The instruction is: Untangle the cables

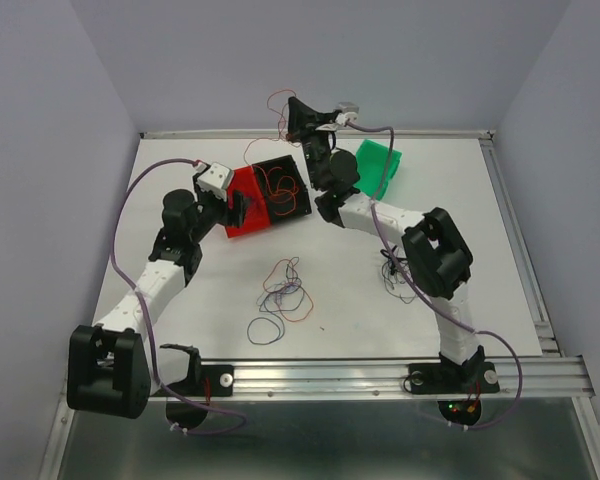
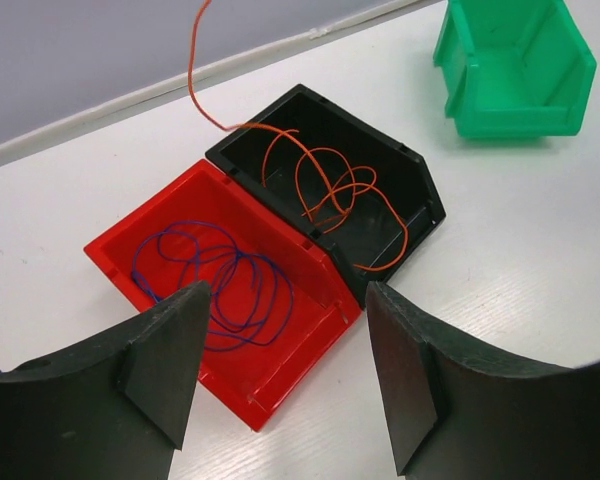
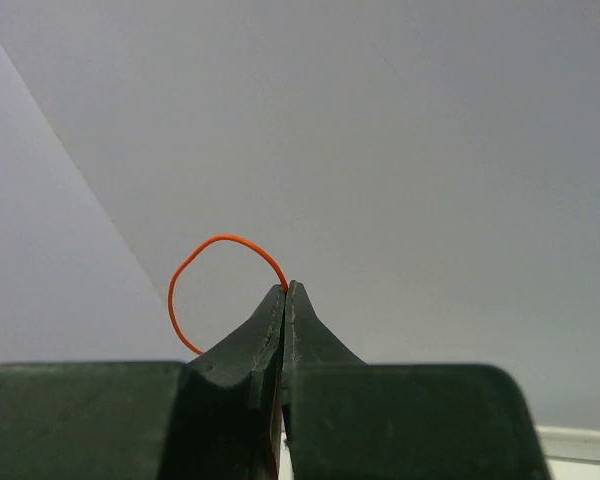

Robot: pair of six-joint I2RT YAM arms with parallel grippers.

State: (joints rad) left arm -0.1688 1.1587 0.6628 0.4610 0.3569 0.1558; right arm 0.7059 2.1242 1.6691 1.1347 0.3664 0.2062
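Note:
The cables are thin wires in several places. An orange wire [image 2: 332,188] lies coiled in the black bin [image 2: 380,135] and rises out of it to my right gripper [image 1: 300,112], which is raised above the back edge and shut on it. In the right wrist view a small orange loop [image 3: 195,262] sticks out of the shut tips [image 3: 286,288]. A blue wire [image 2: 220,280] lies curled in the red bin [image 2: 280,370]. My left gripper [image 2: 288,300] hovers open and holds nothing, over the left side of the red bin [image 1: 242,185]. A loose mixed tangle [image 1: 285,288] lies mid-table.
A green bin [image 1: 378,165] stands at the back right, beside the right arm's forearm. A single blue loop [image 1: 265,330] lies near the front rail. Dark wires [image 1: 392,275] lie by the right arm's elbow. The black bin [image 1: 302,195] adjoins the red one.

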